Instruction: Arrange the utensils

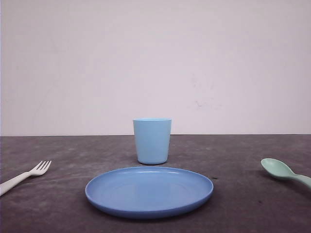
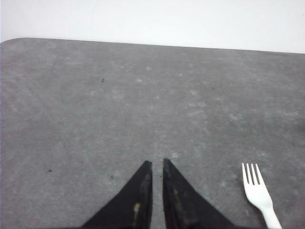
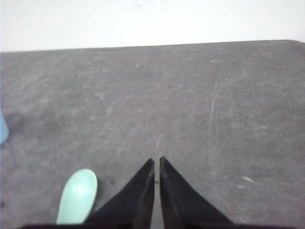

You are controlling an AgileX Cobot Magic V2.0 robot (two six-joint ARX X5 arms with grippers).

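Nothing picked up yet. Fork [image 1: 26, 176] on the bench [image 1: 233, 160] far left, spoon [image 1: 284, 172] far right. Left end effector [image 2: 156, 167] and right end effector [image 3: 157, 163] both pinched together, empty. Next: spread fingers, reach for one.

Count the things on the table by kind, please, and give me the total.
Fork: 1, white
Spoon: 1, mint green
Cup: 1, light blue
Plate: 1, blue
Total: 4
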